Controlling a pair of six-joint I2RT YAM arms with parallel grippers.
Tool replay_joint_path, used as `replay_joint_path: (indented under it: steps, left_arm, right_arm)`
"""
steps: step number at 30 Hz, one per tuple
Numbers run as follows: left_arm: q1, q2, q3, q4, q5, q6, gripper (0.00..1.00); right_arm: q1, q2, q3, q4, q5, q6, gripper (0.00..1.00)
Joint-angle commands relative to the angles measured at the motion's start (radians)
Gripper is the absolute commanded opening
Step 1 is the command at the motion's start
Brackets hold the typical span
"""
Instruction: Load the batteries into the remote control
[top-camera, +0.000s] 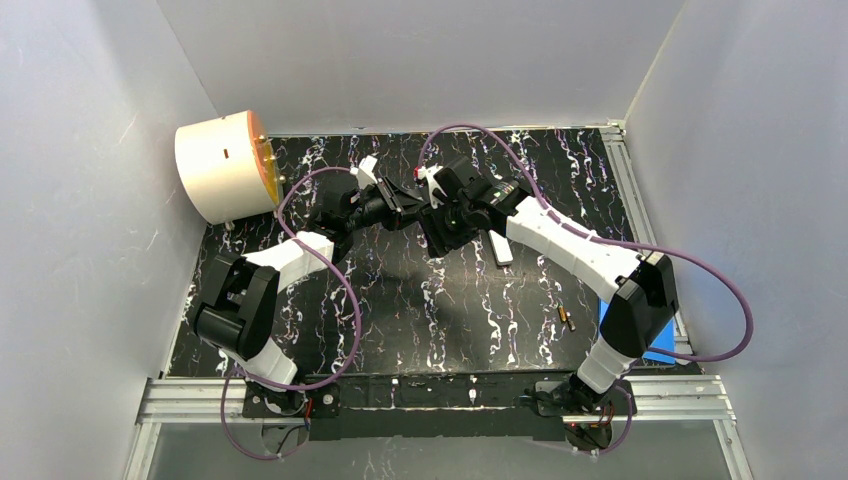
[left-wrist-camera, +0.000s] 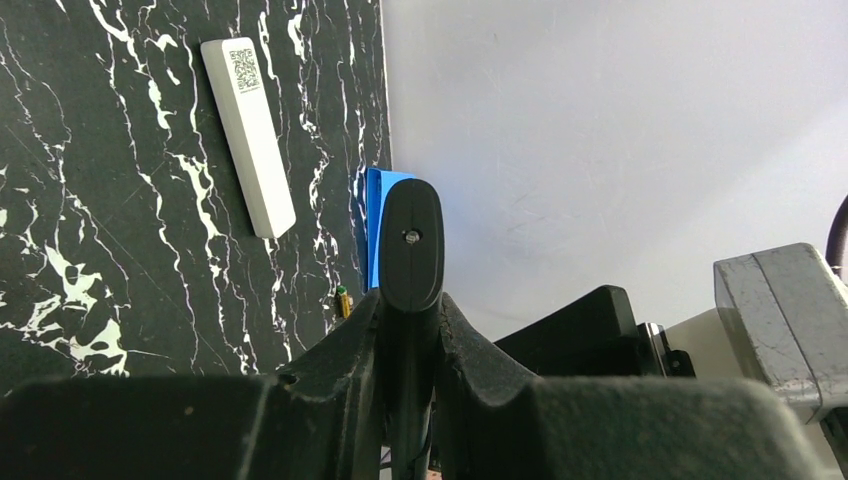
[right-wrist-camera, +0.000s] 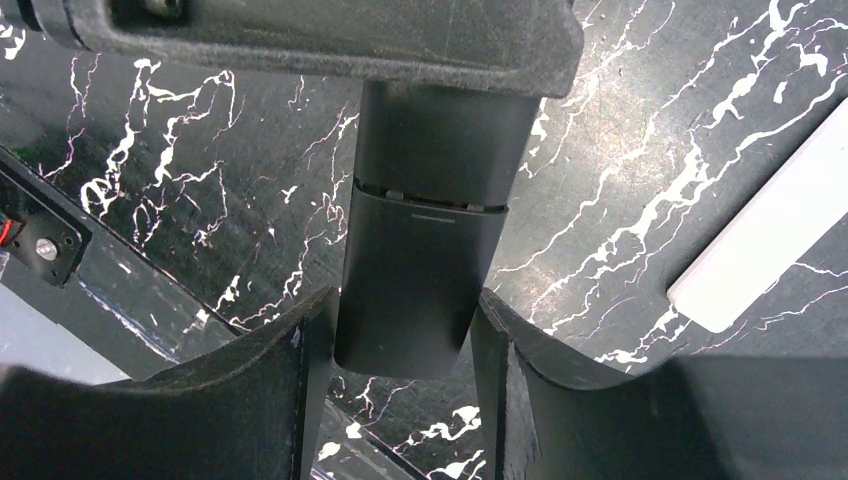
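The black remote control (right-wrist-camera: 420, 270) is held off the table between both arms, its back cover facing the right wrist camera with a seam across it. My left gripper (left-wrist-camera: 410, 300) is shut on it edge-on, and the remote's (left-wrist-camera: 410, 240) rounded end sticks out past the fingers. My right gripper (right-wrist-camera: 405, 310) straddles the other end, jaws slightly wider than the body, with a slim gap at the right finger (right-wrist-camera: 495, 340). In the top view the two grippers (top-camera: 385, 205) (top-camera: 430, 205) meet at the table's far middle. Batteries (top-camera: 565, 318) lie at the right. One green-tipped battery (left-wrist-camera: 343, 300) shows near the blue box.
A white remote (top-camera: 502, 248) lies flat on the black marbled table (top-camera: 420, 310), just right of the grippers. A blue box (top-camera: 655, 345) sits at the right edge under the right arm. A large white cylinder (top-camera: 225, 165) stands at the far left corner. White walls enclose three sides.
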Motion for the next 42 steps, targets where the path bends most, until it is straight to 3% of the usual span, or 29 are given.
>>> replay_joint_path:
  steps: [1,4,17,22,30,35,42]
  left_arm:
    - [-0.01,-0.004,0.015,0.04,0.032,-0.023,0.0]
    - [-0.009,-0.001,0.016,0.041,0.031,-0.022,0.0]
    - [-0.009,0.001,0.022,0.039,0.027,-0.032,0.0]
    - [-0.01,-0.005,0.025,0.04,0.019,-0.046,0.0]
    - [-0.009,-0.01,0.048,0.04,0.006,-0.078,0.0]
    - [-0.009,-0.017,0.081,0.039,0.005,-0.125,0.0]
    - [-0.005,-0.032,0.125,0.039,0.019,-0.215,0.0]
  right_arm:
    - [0.0,0.004,0.054,0.034,-0.013,0.003,0.59]
    - [-0.001,-0.002,0.054,0.038,-0.006,0.003,0.62]
    - [-0.06,-0.082,-0.017,0.148,-0.111,0.05,0.88]
    - [-0.109,-0.149,-0.088,0.246,-0.178,0.119,0.92]
    - [-0.17,-0.334,-0.307,0.593,-0.185,0.429,0.93]
    - [-0.179,-0.439,-0.431,0.694,-0.004,0.646,0.94]
    - [-0.181,-0.567,-0.704,0.977,0.148,0.996,0.97]
